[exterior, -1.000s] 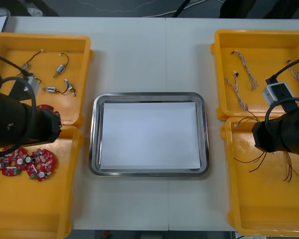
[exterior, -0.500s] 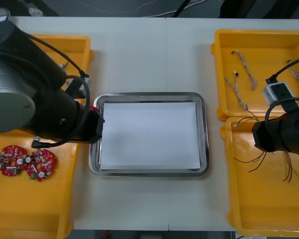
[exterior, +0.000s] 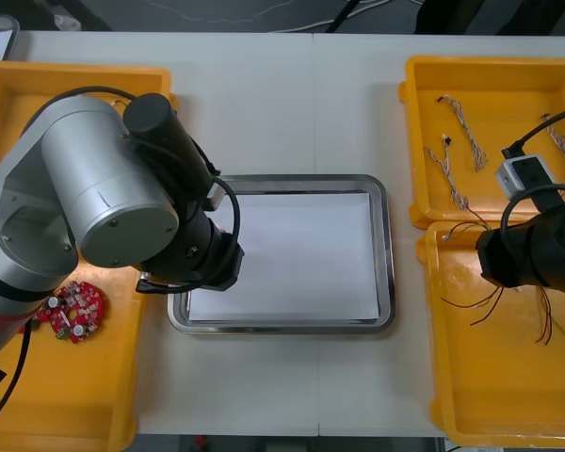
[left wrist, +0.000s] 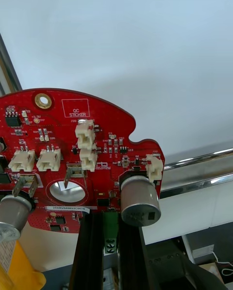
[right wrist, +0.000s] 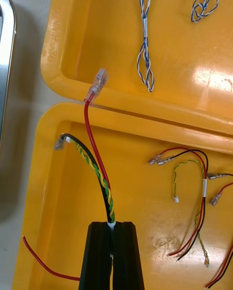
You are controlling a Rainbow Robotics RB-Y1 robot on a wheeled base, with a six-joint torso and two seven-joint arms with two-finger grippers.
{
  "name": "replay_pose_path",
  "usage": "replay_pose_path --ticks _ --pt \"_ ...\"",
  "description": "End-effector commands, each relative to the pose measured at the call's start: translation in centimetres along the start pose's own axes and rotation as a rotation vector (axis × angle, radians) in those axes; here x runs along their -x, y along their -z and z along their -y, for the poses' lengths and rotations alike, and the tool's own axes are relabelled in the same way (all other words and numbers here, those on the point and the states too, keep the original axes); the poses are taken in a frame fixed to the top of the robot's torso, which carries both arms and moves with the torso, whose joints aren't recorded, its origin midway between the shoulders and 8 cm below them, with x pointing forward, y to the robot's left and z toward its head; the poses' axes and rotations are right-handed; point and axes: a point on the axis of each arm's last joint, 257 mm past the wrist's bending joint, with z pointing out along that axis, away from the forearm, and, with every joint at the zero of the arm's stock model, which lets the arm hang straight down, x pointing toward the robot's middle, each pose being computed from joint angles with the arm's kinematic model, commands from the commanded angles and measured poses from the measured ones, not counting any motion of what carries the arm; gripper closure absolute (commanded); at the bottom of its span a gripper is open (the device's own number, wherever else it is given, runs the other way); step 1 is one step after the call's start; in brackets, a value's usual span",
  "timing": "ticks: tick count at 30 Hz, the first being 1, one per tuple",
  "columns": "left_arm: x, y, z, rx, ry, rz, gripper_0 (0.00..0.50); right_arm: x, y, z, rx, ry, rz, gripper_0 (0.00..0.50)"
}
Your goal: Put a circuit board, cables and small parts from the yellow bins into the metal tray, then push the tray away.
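Over the tray (exterior: 388, 254), the left pincer (left wrist: 110, 219) clamps a stiff, light, likely fragile circuit board (left wrist: 63, 139) by its edge; the right pincer (right wrist: 112, 227) pinches a limp cable (right wrist: 99, 173) above a yellow bin (right wrist: 53, 212).

From above, the left arm (exterior: 104, 202) covered the left rim of the metal tray (exterior: 388, 254) and much of the far left yellow bin (exterior: 19, 80). The left gripper (left wrist: 110, 217) hid the lower edge of the circuit board (left wrist: 73, 139); the middle of the cable (right wrist: 100, 176) lay unseen, probably clamped, inside the right gripper (right wrist: 112, 226).
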Motion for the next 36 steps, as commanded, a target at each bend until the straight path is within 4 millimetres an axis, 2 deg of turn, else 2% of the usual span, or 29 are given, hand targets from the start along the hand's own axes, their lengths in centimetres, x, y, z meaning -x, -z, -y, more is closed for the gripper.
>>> replay_pose_path --ticks 1,10,28,36 --pt "0.4 -0.1 1.9 -0.007 -0.072 -0.001 0.5 1.2 0.8 -1.0 0.011 0.003 0.04 0.5" --pt "-0.1 -2.2 2.1 0.03 -0.065 -0.044 0.5 1.2 0.8 -1.0 0.011 0.003 0.04 0.5" --pt "-0.8 -3.9 1.7 0.073 -0.074 -0.085 0.5 1.2 0.8 -1.0 0.011 0.003 0.04 0.5" --pt "0.1 -4.3 2.6 0.058 -0.07 -0.077 0.5 1.2 0.8 -1.0 0.011 0.003 0.04 0.5"
